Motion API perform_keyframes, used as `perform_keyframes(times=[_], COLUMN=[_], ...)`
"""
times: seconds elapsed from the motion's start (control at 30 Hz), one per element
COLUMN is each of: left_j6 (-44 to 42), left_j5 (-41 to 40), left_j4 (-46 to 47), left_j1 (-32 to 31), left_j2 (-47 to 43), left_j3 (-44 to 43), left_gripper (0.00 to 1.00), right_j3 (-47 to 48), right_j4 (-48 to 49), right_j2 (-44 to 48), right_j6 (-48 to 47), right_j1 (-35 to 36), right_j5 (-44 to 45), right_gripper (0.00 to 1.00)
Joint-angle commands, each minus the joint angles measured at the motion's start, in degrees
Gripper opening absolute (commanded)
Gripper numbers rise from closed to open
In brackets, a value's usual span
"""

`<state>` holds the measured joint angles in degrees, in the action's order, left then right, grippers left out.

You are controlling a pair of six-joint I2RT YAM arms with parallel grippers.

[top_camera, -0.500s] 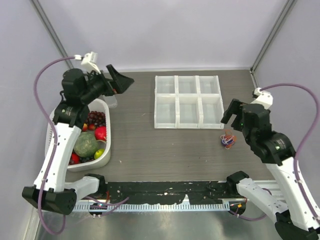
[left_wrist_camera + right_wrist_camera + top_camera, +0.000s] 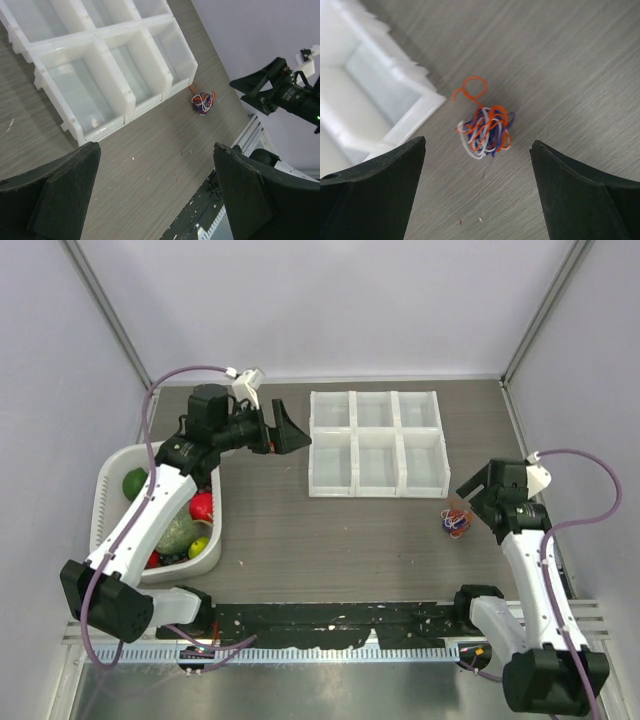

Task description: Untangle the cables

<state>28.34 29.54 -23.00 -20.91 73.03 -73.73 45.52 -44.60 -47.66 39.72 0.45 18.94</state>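
Tangled cables (image 2: 485, 130) lie just ahead of the wide-spread right end effector (image 2: 477, 145). The left end effector (image 2: 156, 147) gapes wide, empty.

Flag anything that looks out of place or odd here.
Only the cables: they lie balled in a tight tangle on the table, outside the tray by its corner, with one orange loop sticking out. Nothing else stands out.
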Motion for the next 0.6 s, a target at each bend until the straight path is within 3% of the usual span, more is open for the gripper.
perform_keyframes(times=[0.0,0.17,0.23,0.33,0.43,0.47,0.53,0.57], left_j6=[0.4,-0.4,-0.9,-1.4,-1.7,-1.7,-1.7,-1.5], left_j5=[5.6,4.1,3.4,2.6,2.0,2.0,2.5,3.1], left_j4=[2.0,1.4,0.9,0.8,0.6,0.7,1.3,1.9], left_j1=[-0.3,-0.6,-1.0,-1.0,-1.0,-1.0,-1.0,-1.0], left_j2=[0.1,-1.7,-2.0,-2.4,-1.9,-1.7,-1.1,-0.8], left_j3=[1.7,3.8,3.9,4.2,4.4,4.5,4.7,5.2], left_gripper=[1.0,1.0,1.0,1.0,1.0,1.0,1.0,1.0], right_j3=[-5.0,-9.1,-10.3,-12.8,-16.1,-17.3,-18.2,-18.4], right_j4=[6.6,13.4,15.7,18.2,19.1,19.3,19.0,18.7], right_j2=[-3.0,-11.5,-13.9,-14.3,-13.1,-12.8,-11.8,-10.9], right_j6=[2.2,3.6,4.0,4.0,3.3,3.3,2.8,3.1], right_j1=[-7.8,-8.1,-8.1,-8.0,-8.0,-8.0,-7.1,-4.4], right_j5=[-12.9,-16.9,-18.1,-20.3,-19.6,-19.5,-19.0,-19.1], right_gripper=[0.9,0.86,0.77,0.54,0.4,0.26,0.09,0.06])
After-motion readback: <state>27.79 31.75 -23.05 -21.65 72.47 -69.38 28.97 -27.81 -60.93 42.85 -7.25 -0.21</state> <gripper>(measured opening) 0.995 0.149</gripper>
